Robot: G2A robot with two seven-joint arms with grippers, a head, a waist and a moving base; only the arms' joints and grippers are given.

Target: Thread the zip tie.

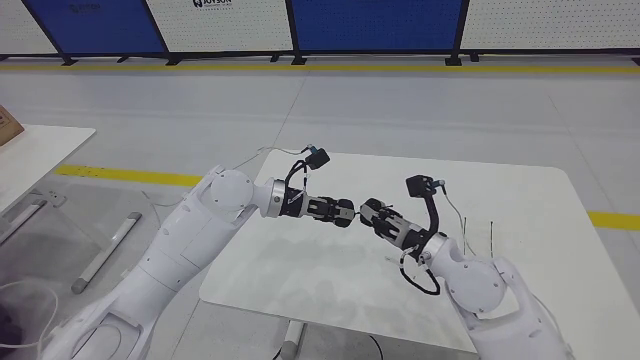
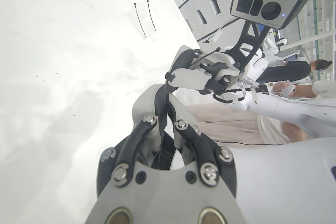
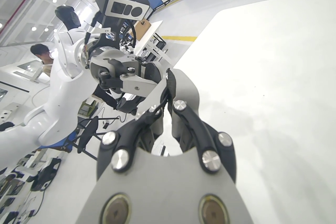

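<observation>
Both grippers meet tip to tip above the middle of the white table. My left gripper comes in from the picture's left with its fingers pressed together on one end of a thin black zip tie. My right gripper faces it, shut on the same zip tie, whose strand runs back between its fingers. In the left wrist view the zip tie's free end sticks out past the right gripper. The joint between the two ends is hidden by the fingertips.
Two spare black zip ties lie side by side on the table behind the right arm, towards the far right edge. Bare tabletop surrounds the grippers on all sides.
</observation>
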